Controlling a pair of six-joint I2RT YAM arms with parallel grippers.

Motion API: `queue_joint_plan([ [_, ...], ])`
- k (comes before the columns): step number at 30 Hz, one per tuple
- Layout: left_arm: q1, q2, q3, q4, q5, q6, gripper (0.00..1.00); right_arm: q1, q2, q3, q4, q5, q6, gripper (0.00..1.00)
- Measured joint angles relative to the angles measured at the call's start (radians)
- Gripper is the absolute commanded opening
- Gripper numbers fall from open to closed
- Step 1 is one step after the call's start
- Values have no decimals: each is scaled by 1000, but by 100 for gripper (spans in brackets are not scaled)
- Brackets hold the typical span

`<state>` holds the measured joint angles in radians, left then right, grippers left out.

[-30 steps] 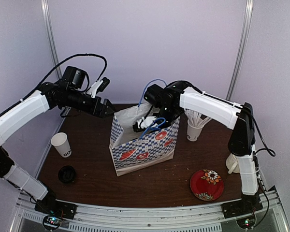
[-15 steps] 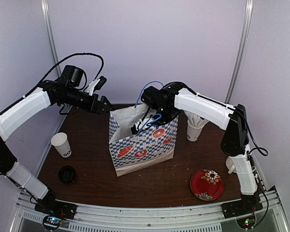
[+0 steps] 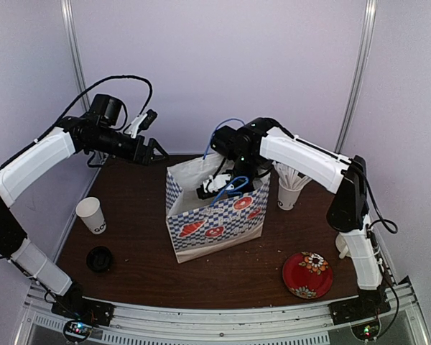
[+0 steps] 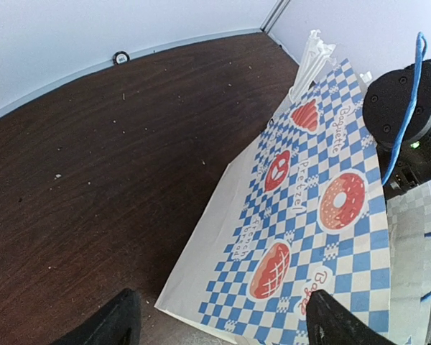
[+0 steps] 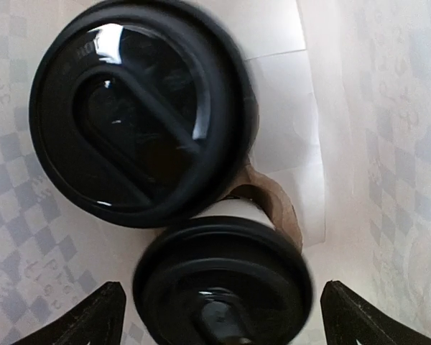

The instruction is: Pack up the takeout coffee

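From above, a paper bag [image 3: 215, 215] with a blue-and-white check print stands open on the dark wood table [image 3: 144, 215]. The right gripper [image 3: 219, 188] reaches into its mouth. The left gripper [image 3: 152, 149] hangs above the far left corner. An unlidded paper cup [image 3: 92, 215] stands at the left edge, well apart from both.

The left wrist view shows its fingers [image 4: 108, 323] spread and empty, with the bag's matte printed side beyond them.

In the right wrist view, two round, glossy black plastic lids fill the bag. The nearer lidded cup [image 5: 223, 277] sits between the widely parted fingers [image 5: 93, 316], which are not clamped on it. The farther lidded cup [image 5: 140, 108] is just beside it.
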<state>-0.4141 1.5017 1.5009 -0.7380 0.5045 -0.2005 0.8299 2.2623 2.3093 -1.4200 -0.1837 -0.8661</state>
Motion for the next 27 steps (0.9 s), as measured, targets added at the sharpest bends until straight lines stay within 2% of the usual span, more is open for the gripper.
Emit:
queue_joint_plan([
  [13,1,-7,29,-24,37,1,83,17,-45,62,-106,-3,52,99],
  [19,-17,-57,5,51,134,-14,84,17,-61,73,-106,1,53,99],
  [27,-100,-53,72,64,72,1,83,23,-82,102,-108,-3,50,100],
])
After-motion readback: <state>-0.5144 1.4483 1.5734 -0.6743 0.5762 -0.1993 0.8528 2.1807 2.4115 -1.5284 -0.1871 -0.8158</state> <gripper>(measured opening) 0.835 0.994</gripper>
